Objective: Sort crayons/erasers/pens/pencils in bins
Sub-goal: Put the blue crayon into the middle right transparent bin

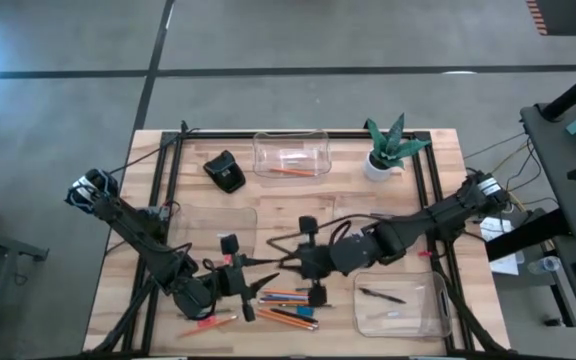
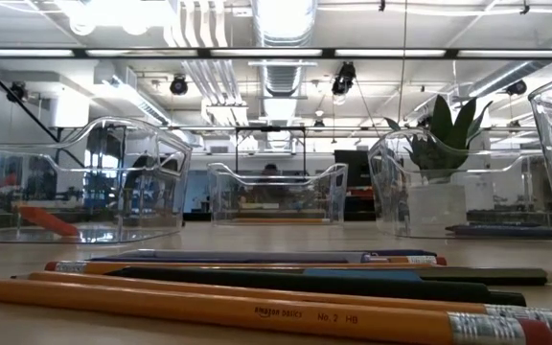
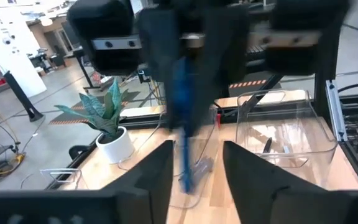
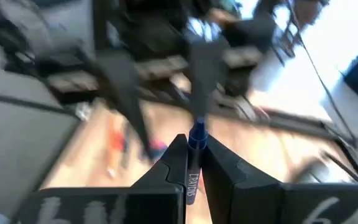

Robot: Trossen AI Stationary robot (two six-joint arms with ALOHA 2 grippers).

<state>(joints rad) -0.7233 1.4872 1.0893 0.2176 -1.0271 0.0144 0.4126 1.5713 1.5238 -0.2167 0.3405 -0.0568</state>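
Note:
My right gripper (image 1: 290, 258) is shut on a blue crayon (image 4: 194, 163) above the middle of the table. My left gripper (image 1: 258, 275) faces it from the left, open. In the left wrist view its two fingers (image 3: 160, 177) stand on either side of the crayon's free end (image 3: 185, 168), and I see no touch. A heap of orange pencils and dark pens (image 1: 288, 305) lies on the table near the front edge. One clear bin (image 1: 290, 153) at the far side holds an orange pencil. Another bin (image 1: 398, 303) at the near right holds black pens. My right gripper pinches the blue crayon's body (image 4: 193, 177) between its two fingers. The fingers come about level from the table's right side and lie along the crayon. The crayon's free end (image 3: 184, 155) sticks out past the fingertips toward my left gripper, clear of the table.
A third clear bin (image 1: 213, 230) stands left of centre. A black lump-shaped object (image 1: 226, 172) and a potted plant (image 1: 386, 150) stand at the far side. A reddish stick (image 1: 208, 325) lies near the front left. Black frame rails (image 1: 173, 180) run along both table sides.

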